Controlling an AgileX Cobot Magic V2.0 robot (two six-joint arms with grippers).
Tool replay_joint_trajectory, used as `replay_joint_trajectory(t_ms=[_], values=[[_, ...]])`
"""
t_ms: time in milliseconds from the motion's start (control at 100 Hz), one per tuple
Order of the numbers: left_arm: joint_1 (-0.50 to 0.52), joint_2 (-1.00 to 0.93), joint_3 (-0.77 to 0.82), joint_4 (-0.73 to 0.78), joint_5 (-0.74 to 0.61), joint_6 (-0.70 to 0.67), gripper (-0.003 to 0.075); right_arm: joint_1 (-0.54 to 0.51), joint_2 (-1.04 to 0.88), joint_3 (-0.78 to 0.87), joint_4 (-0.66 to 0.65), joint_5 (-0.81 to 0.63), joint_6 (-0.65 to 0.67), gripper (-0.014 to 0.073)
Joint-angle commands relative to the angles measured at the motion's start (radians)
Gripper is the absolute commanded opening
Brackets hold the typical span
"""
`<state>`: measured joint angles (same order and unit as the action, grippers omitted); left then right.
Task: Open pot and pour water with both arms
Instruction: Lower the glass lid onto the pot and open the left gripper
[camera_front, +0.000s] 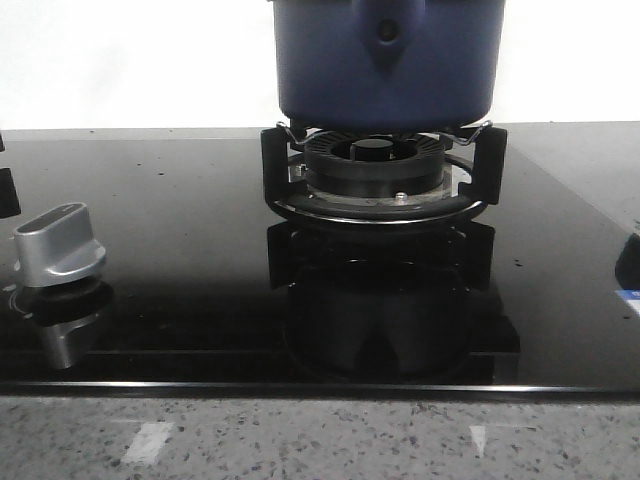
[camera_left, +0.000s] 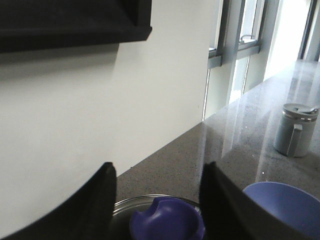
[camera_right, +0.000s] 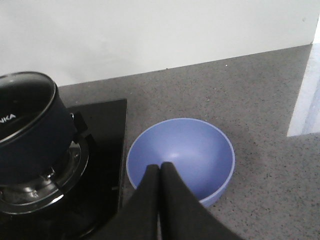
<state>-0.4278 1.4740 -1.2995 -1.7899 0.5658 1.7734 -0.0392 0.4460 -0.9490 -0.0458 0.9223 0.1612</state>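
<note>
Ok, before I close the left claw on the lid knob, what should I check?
1. The pot sits level on the burner stand: ok.
2. The left claw is open: ok.
3. The lid knob lines up between its fingers: ok; depth cannot tell.
4. The right claw is shut, empty and away from the lid: ok.
5. The bowl is upright and empty: ok.
6. Water in the pot: cannot tell.

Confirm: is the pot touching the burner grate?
Touching. In the front view, the base of the pot rests on the raised wire tips of the burner grate at both sides, with no gap showing.
</note>
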Motion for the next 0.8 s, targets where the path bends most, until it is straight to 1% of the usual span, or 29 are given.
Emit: replay_joint_trajectory(t_ms=[0, 100, 230, 310, 380, 450, 540, 590, 680, 790], values=[[0.031, -0.146, 0.047, -0.038, 0.03, -0.032, 0.0211, 0.003, -0.025, 0.012, 0.018, -0.072, -0.082, -0.0068], [0.071, -0.279, 0.189, -0.03, -0.052, -0.032, 0.0198, 0.003, -0.089, 0.065, 0.028, -0.077, -0.133, -0.0068], [0.104, -0.46, 0.388, 0.02, -0.202, -0.032, 0.0198, 0.003, -0.185, 0.148, 0.034, -0.129, -0.133, -0.0069], [0.108, -0.56, 0.523, 0.022, -0.292, -0.031, 0.0198, 0.003, -0.238, 0.189, 0.046, -0.175, -0.133, -0.0069], [0.108, -0.653, 0.628, 0.022, -0.338, -0.031, 0.0197, 0.003, -0.268, 0.219, 0.046, -0.206, -0.133, -0.0069], [0.108, -0.749, 0.716, 0.022, -0.352, -0.031, 0.0185, 0.003, -0.283, 0.239, 0.051, -0.221, -0.133, -0.0069], [0.108, -0.865, 0.796, 0.022, -0.352, -0.031, 0.0136, 0.003, -0.288, 0.255, 0.051, -0.235, -0.133, -0.0069], [0.108, -0.919, 0.835, 0.022, -0.352, -0.031, 0.0092, 0.003, -0.288, 0.264, 0.053, -0.242, -0.133, -0.0069], [0.108, -1.001, 0.875, 0.022, -0.352, -0.031, -0.0014, 0.003, -0.288, 0.266, 0.078, -0.24, -0.133, -0.0068], [0.108, -1.063, 0.901, 0.02, -0.352, -0.031, -0.002, 0.003, -0.288, 0.266, 0.097, -0.236, -0.133, -0.0068]])
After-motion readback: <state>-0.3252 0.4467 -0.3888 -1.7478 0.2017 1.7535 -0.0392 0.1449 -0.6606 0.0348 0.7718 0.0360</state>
